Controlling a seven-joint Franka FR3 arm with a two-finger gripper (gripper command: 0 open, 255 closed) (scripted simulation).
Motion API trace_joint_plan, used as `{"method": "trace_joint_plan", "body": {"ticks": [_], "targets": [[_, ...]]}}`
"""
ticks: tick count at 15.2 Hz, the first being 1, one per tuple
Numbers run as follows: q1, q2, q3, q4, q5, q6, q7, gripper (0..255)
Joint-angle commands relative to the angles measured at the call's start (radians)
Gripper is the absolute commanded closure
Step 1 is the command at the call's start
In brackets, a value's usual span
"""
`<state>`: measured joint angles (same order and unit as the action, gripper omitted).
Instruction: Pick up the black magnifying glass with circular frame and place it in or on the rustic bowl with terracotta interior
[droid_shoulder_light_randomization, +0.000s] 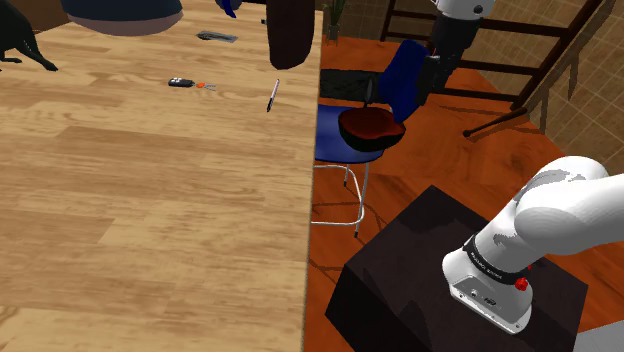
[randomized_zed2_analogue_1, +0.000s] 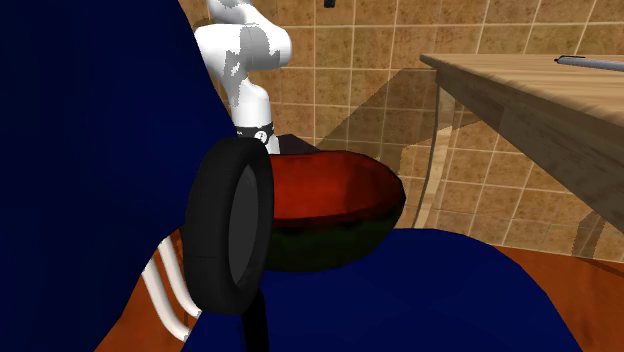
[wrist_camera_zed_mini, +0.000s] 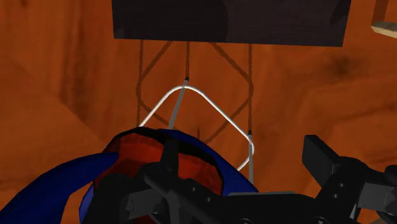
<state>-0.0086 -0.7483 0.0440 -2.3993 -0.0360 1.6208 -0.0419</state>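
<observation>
Plainly the pincer (wrist_camera_zed_mini: 245, 153) hangs open and empty by the chair (droid_shoulder_light_randomization: 328, 135), while the magnifier (randomized_zed2_analogue_1: 231, 226) stands on edge on the seat, just beside the bowl (randomized_zed2_analogue_1: 335, 205). A clumsy nudge could roll it off.

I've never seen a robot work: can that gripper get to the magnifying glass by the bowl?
Probably yes. The magnifier stands on edge beside the bowl on the chair, and the gripper hangs just above with nothing visibly between them.
</observation>
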Motion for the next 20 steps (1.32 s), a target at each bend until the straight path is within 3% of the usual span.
{"method": "trace_joint_plan", "body": {"ticks": [1, 10, 20], "targets": [[0.0, 0.0, 0.0, 0.0, 0.0, 0.0, 0.0, 0], [-0.081, 0.347, -0.033, 0.191, -0.004, 0.152, 0.111, 0], [-0.15, 0.713, -0.093, 0.493, 0.015, 0.212, 0.211, 0]]}}
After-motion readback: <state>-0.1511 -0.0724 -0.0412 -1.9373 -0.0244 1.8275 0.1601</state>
